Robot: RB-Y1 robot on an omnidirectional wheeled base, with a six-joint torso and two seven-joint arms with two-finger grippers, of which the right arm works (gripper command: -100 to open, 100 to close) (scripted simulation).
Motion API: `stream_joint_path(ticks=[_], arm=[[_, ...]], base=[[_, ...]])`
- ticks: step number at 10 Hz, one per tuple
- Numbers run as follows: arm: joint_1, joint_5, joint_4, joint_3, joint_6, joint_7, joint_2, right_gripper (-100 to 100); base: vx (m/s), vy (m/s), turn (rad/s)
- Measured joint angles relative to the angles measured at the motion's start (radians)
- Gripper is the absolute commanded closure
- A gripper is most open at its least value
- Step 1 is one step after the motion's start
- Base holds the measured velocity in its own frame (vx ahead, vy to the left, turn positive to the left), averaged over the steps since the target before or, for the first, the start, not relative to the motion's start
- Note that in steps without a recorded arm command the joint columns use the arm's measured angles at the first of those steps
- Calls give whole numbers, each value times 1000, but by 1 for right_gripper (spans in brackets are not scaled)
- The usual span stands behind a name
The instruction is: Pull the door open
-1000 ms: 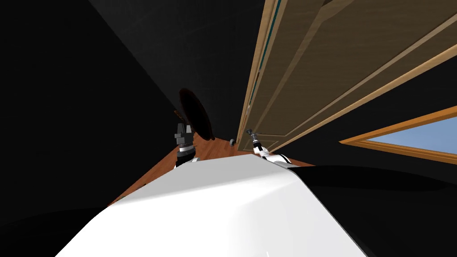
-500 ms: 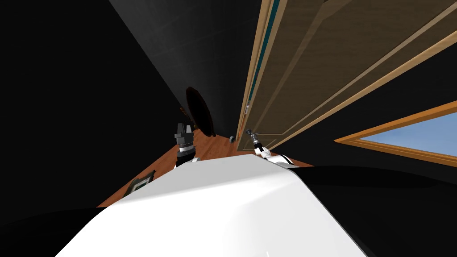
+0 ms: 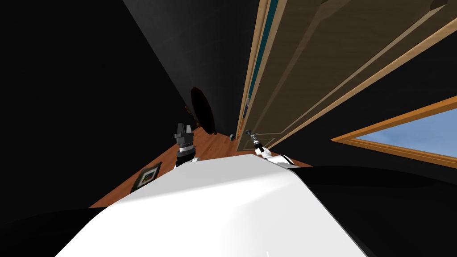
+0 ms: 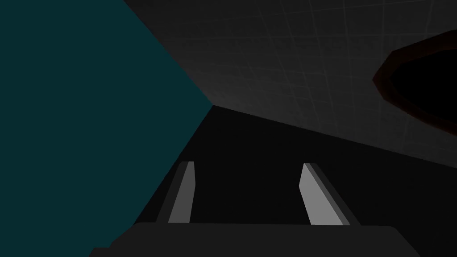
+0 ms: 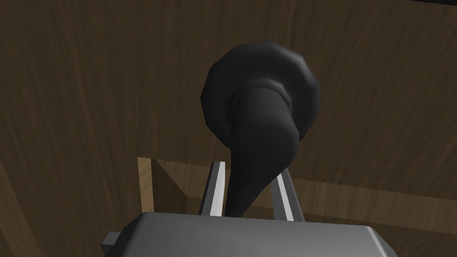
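Right gripper: our right gripper is clamped on the handle, and its fingers press the lever from both sides.
Handle: it's black, with a round base plate flat against the door and a lever curving back toward the gripper's body. The right wrist view gives us this close-up, while in the head view the gripper is just a small dark tip against the door.
Door: brown wood with lighter trim. The head view shows us its tall run, right of centre, with the right gripper meeting it near its free edge.
Door frame: light wood, just beside the door's edge, and a narrow teal strip shows between the two.
Left gripper: our left gripper has its fingers spread wide with nothing between them. In the head view it is raised over the wooden floor, well apart from the door.
Left wrist view: we get a flat teal surface meeting a dim grey wall, with a dark oval with a reddish rim against that wall. The head view places that oval left of the door frame.
Floor: a framed picture lies on it on our left. There is also a small grey knob at the foot of the door's edge, and we can't tell what it is.
Window: an orange-framed blue pane, far right in the head view.
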Motion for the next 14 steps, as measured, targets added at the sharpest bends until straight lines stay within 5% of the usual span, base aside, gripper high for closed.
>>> stream_joint_path(ticks=[9, 12, 14], arm=[[35, -3, -45, 67, -19, -32, -21, 100], [33, 21, -14, 107, -89, -76, -49, 100], [70, 31, -56, 124, -93, -94, -62, 100]], base=[[-198, -93, 126], [-207, -74, 46], [-166, -90, 41]])
